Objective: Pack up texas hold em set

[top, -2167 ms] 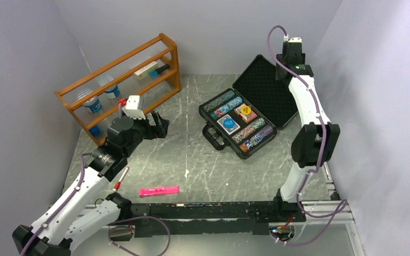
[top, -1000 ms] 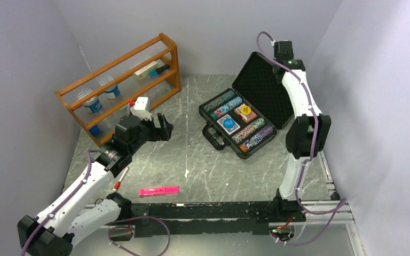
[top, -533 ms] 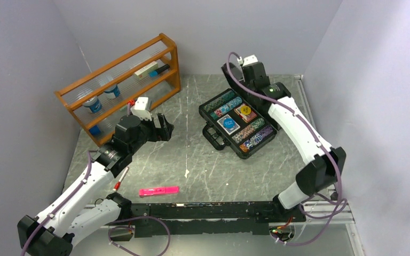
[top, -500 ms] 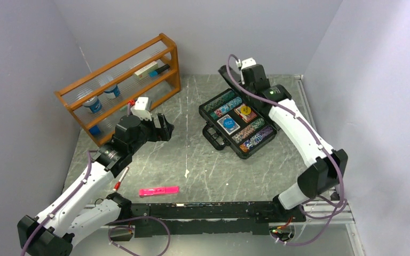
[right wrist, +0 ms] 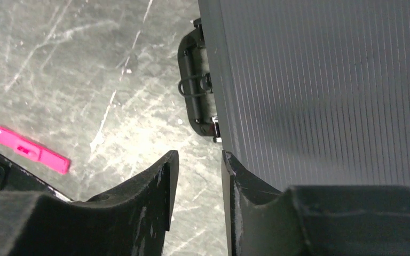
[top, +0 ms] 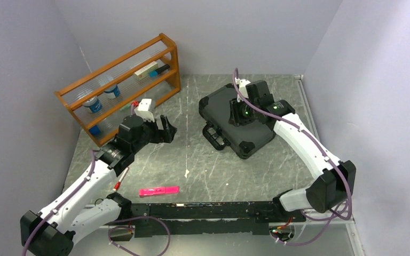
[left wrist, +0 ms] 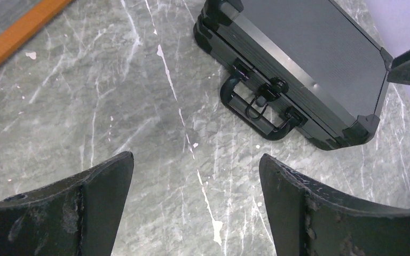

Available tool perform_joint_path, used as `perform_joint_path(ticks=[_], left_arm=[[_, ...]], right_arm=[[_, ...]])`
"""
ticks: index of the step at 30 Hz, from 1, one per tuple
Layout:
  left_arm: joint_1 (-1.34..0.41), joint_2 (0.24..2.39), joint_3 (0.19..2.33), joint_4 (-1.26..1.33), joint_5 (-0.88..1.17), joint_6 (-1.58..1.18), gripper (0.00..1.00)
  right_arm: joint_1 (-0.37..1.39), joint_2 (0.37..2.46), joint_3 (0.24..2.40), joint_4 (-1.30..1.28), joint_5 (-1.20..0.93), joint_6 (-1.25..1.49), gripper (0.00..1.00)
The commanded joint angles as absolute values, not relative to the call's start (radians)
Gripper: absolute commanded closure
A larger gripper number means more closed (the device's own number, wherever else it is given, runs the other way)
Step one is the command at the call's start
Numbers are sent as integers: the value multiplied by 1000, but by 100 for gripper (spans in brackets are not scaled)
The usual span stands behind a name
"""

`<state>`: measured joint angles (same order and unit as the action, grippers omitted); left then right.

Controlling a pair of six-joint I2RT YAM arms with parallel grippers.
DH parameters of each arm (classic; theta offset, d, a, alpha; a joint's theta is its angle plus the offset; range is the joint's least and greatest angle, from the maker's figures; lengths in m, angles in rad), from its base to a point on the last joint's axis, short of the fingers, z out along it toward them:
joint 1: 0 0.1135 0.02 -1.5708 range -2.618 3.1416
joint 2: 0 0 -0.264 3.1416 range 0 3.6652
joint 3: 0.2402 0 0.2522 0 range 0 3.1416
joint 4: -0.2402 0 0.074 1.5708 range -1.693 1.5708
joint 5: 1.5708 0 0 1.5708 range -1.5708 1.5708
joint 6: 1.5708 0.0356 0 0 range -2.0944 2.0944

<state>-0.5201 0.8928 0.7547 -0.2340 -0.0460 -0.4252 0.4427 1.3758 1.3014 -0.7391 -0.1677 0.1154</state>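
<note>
1. Far left, rear: one wooden rack [top: 120, 80] stands at an angle on the desk [top: 203, 165]. Two clear cups with blue bands [top: 92, 104] sit on it. One white box and one blue-and-black marker-like item [top: 152, 70] lie on a higher shelf.
2. Left fingers [top: 166, 130]: they hang just off the rack's right end, above bare desk, and point toward the case. The two fingers are spread wide. Only the marbled desk shows between them.
3. Near edge, left of centre: one red-tipped pen [top: 120, 178] lies beside the left arm. One pink marker [top: 159, 190] lies flat to its right, well apart from the case. One small white speck [top: 186, 173] lies on the desk past the marker.
4. Right of centre: one black case [top: 219, 106] lies flat on the desk, turned at an angle. Its ribbed lid is down, so the contents are hidden. One handle [left wrist: 253, 109] shows on the long side facing the near-left.
5. Right fingers [top: 237, 114]: they are over the lid, about mid-case. In the right wrist view the two fingers stand a narrow gap apart with nothing between them. That gap lines up with the handle-side edge of the lid. They do not touch the lid.
</note>
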Motion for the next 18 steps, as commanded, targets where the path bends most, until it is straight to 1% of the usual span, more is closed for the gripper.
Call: perform_joint_path(ticks=[1,5,7,10,12,18], left_arm=[[-517,898,730,-177,-8,-468,8],[-518,930,699,-130,49,-519,8],[-517,958,684,-100,82,-551,10],[-517,1012,656,-32,153,-592,19],[-518,1056,639,29,192,-625,22],[-518,1242,607,254,313,-744,23]], right_arm=[[443,1405,1271,-626,-119,191,59],[452,1471,1258,-590,26,229,56],[457,1505,1254,-581,53,235,56],[469,1560,1241,-590,87,239,56],[479,1592,1231,-609,118,249,57],[494,1629,1139,-634,156,265,59]])
